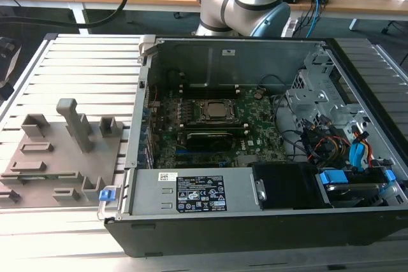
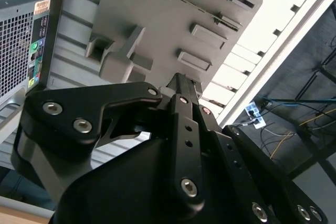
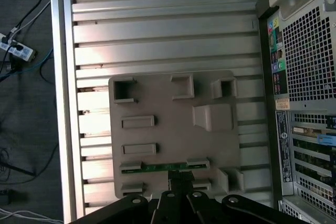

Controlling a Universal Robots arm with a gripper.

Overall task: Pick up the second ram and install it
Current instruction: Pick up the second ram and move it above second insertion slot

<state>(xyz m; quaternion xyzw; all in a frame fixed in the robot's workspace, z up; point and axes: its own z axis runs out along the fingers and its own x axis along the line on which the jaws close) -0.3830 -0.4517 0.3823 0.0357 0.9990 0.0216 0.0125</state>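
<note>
1. Green along its top edge, the second ram (image 3: 152, 168) stands on its long edge in a slot of the grey fixture plate (image 3: 168, 114), between two small end brackets. It is not in the machine yet.
2. The end effector (image 3: 179, 176) hangs over the middle of the stick, well above it. It does not touch the stick, it is shut, and it has hold of nothing.
3. The plate lies on the slatted metal table (image 3: 157, 24), just beside the open computer case (image 1: 210, 62).
4. Risk, my judgement: a closure off-centre across that thin edge could pinch a bracket or tilt the stick.
5. Risk: if the stick binds in its slot, a lift may drag the plate along.
6. Risk: a crooked grip here means a crooked approach to the motherboard (image 1: 167, 137).
</note>
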